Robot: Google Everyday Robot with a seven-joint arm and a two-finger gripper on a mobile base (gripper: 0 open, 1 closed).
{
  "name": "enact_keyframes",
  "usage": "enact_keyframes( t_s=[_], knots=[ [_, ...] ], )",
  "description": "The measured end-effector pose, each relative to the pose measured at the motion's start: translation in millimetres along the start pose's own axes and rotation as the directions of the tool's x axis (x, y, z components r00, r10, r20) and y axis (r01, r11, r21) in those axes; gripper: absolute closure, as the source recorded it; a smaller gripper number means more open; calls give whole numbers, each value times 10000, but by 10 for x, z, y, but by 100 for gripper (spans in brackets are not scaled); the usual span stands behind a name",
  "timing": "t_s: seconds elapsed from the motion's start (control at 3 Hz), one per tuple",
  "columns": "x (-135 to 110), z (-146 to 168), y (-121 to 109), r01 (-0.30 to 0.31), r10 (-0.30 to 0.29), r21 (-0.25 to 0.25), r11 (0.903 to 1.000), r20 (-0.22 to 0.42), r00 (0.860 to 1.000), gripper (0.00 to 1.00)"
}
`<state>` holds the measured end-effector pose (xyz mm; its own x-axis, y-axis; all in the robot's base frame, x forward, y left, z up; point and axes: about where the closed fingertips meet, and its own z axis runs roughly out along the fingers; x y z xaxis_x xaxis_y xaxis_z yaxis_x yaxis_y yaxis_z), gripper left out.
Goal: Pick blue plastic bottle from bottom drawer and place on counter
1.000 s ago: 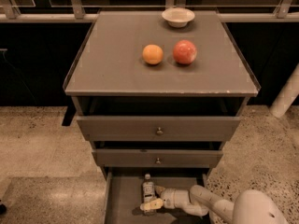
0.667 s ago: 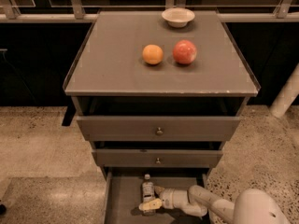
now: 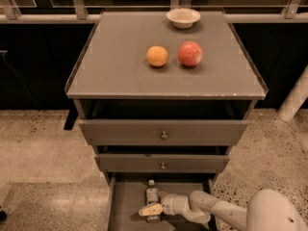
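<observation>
The blue plastic bottle point(image 3: 152, 197) lies in the bottom drawer point(image 3: 126, 207), white cap pointing to the back, near the drawer's middle. My gripper point(image 3: 149, 211) reaches in from the right on a white arm and sits low over the bottle's near end, its pale fingers point(image 3: 150, 209) at the bottle's base. The counter point(image 3: 115, 66) is the grey top of the cabinet, above the three drawers.
An orange point(image 3: 157, 56), a red apple point(image 3: 190, 54) and a white bowl point(image 3: 183, 18) stand on the counter. The two upper drawers point(image 3: 163, 133) with round knobs are pulled partly out. Speckled floor lies to both sides. A white post point(image 3: 294, 98) stands at right.
The gripper has stayed over the bottle's near end; it has moved slightly to the left.
</observation>
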<state>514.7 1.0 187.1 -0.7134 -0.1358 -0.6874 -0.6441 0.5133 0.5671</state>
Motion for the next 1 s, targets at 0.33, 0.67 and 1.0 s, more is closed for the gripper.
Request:
enact_keyframes(
  t_s=[0.33, 0.67, 1.0],
  knots=[
    [83, 58, -101, -70, 95, 1196, 9928, -209, 9997, 0],
    [118, 159, -67, -81, 118, 1304, 9914, -277, 9995, 0],
    [186, 205, -119, -105, 167, 1736, 9848, -343, 9993, 0]
  ],
)
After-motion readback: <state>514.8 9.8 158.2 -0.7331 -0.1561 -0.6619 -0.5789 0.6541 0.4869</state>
